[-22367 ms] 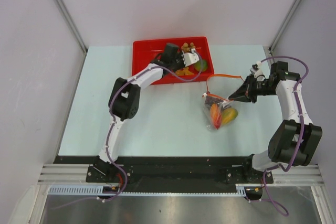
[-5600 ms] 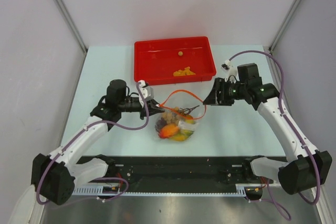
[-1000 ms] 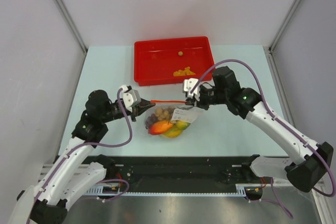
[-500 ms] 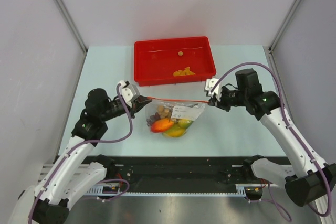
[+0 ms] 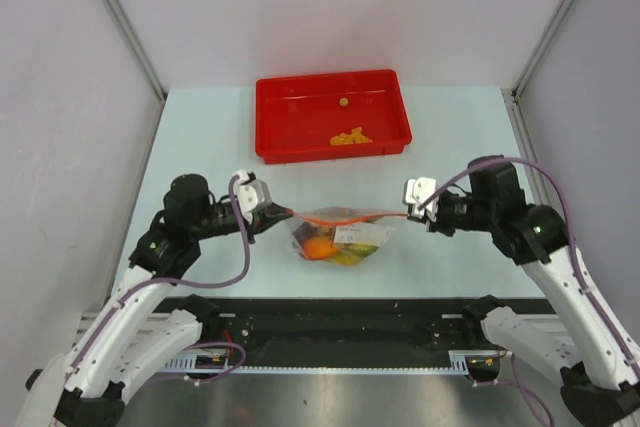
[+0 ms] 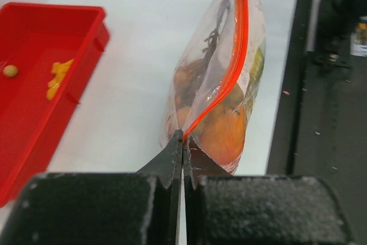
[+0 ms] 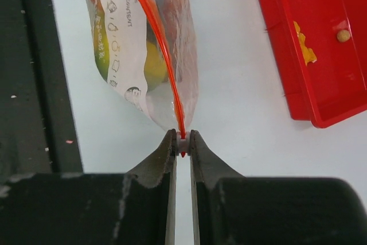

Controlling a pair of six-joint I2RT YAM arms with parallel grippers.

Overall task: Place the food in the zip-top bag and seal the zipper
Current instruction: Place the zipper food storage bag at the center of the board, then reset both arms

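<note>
From above, your bag [image 5: 342,237] sits on the near side of the tray [image 5: 320,153], well apart from it and about level with its middle, with the zipper [image 5: 345,217] stretched in a nearly straight line parallel to the tray's long edge. The left gripper [image 5: 278,213] pinches the zipper's end nearer the tray's left corner, and the right gripper [image 5: 408,215] pinches the other end, just past the tray's right corner. The food [image 5: 320,247] shows only as an orange and yellow-green clump in the bag. Your left wrist camera adds that those jaws are pressed together on the very tip of the strip, which reads as one thin red-orange line, and that an orange fruit bulges against the plastic; you cannot tell if the seal holds along its whole length. Your right wrist camera shows a narrow grip with the strip's end between the fingers, and a printed white label [image 7: 117,27] on the bag's side that the other views barely give. Neither view settles whether the bag's bottom touches the table [image 5: 200,147]. Inside the tray lie small orange chunks [image 5: 350,135] towards its near right and a tan ball [image 5: 343,102] nearer its far wall. The table is pale blue-white, with a black rail [image 5: 340,312] on the side away from the tray and plain grey walls [image 5: 330,7] behind it.
</note>
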